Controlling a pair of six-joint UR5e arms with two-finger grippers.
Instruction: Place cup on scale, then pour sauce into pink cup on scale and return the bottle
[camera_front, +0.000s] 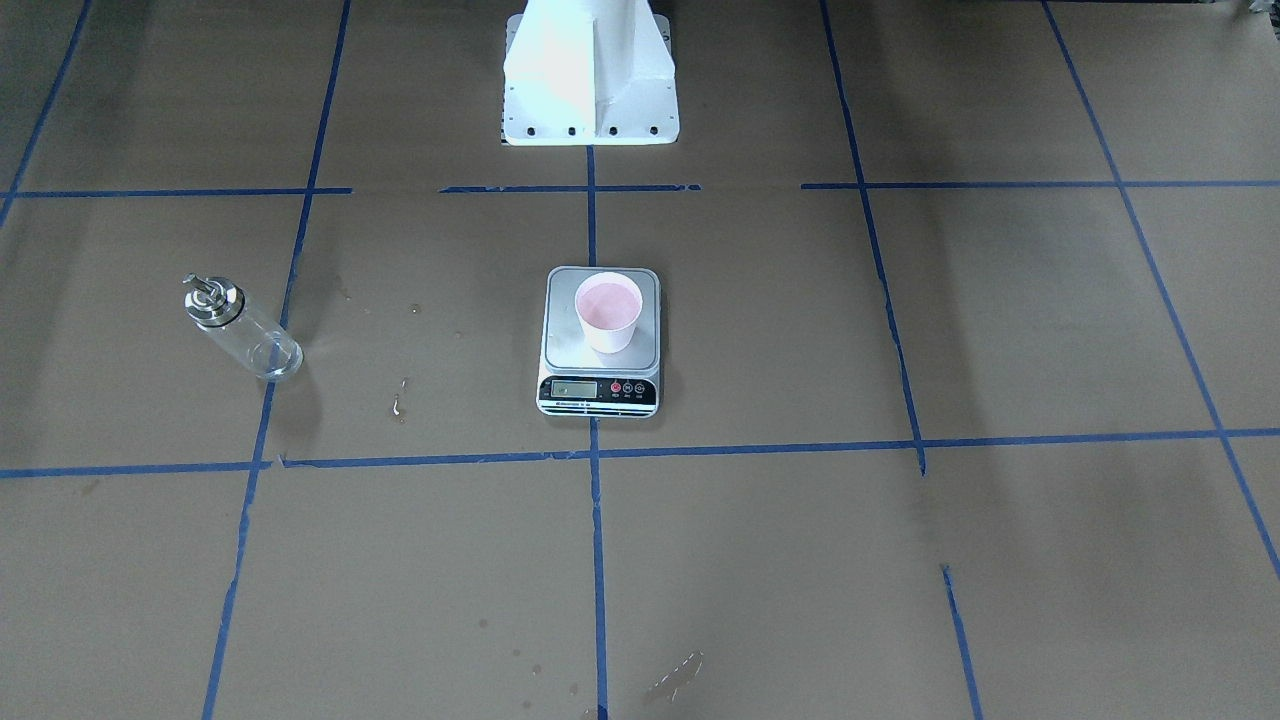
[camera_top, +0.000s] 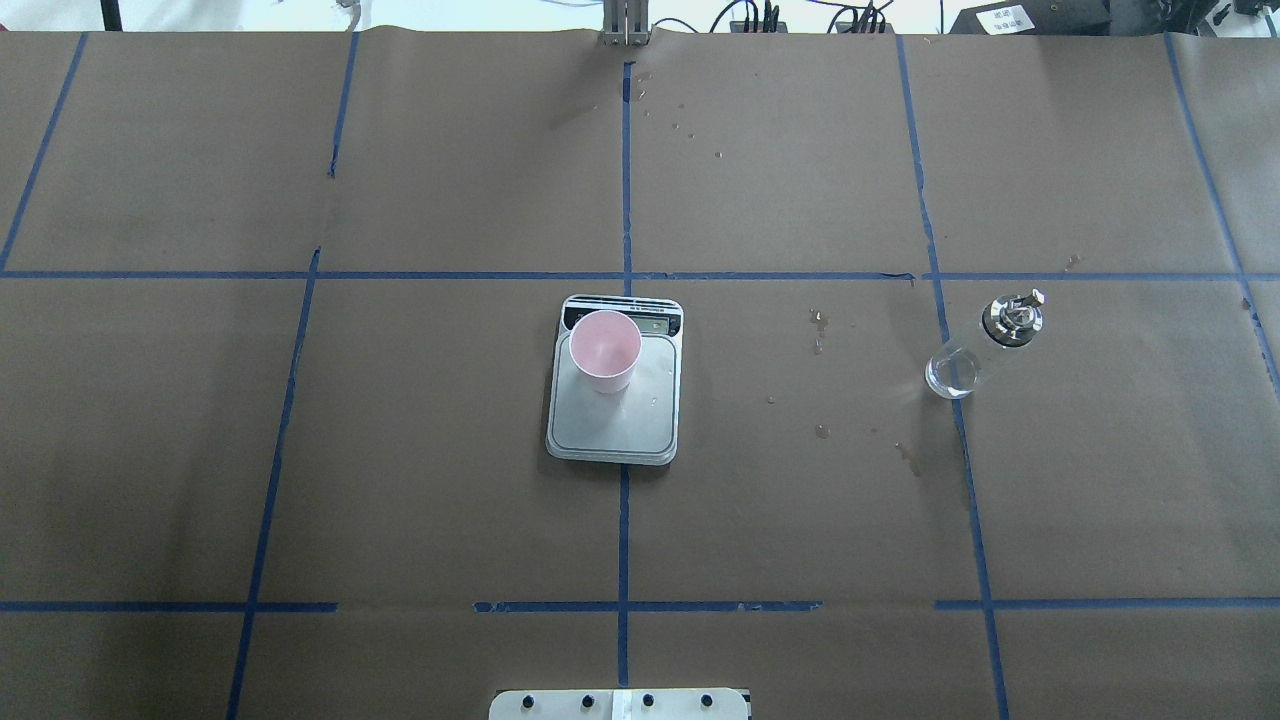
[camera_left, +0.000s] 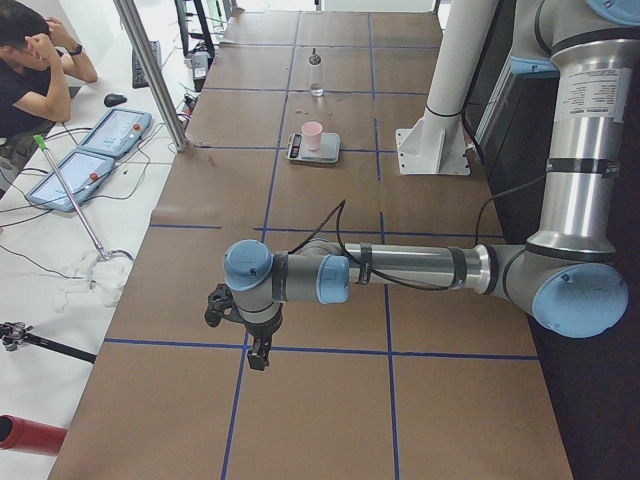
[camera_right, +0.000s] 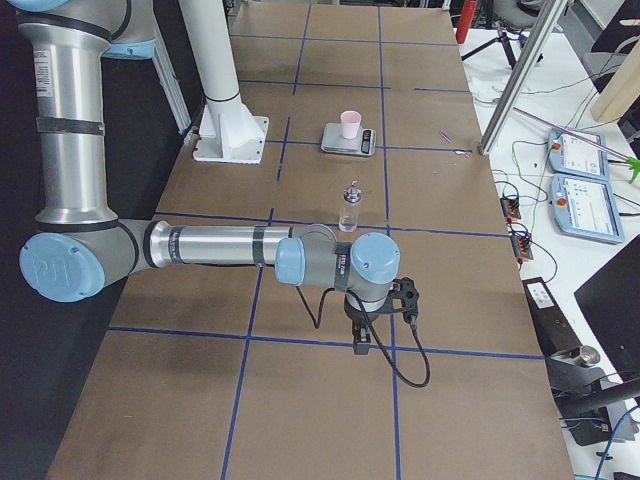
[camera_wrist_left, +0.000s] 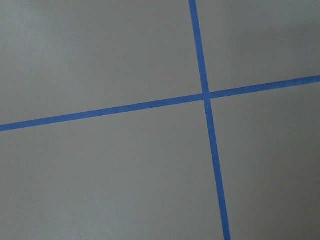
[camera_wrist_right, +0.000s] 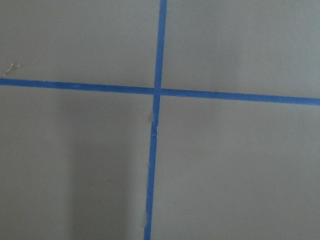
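Observation:
The pale pink cup (camera_front: 608, 312) stands upright on the silver scale (camera_front: 565, 348) at the table's middle; both also show in the overhead view, cup (camera_top: 604, 350) on scale (camera_top: 620, 425). The clear bottle (camera_front: 245, 330) with its silver collar stands upright on the robot's right side (camera_top: 975, 352), apart from the scale. Its sauce is too clear to make out. My left gripper (camera_left: 258, 352) hangs over the table far from the scale. My right gripper (camera_right: 360, 343) hangs away from the bottle (camera_right: 349, 208). I cannot tell whether either is open or shut. Both wrist views show only paper and tape.
Brown paper with blue tape lines (camera_top: 624, 200) covers the table. Small wet spots (camera_top: 820, 330) lie between the scale and the bottle. The white robot base (camera_front: 590, 75) stands behind the scale. A person (camera_left: 30, 70) sits past the table's far edge beside control pendants (camera_left: 90, 160).

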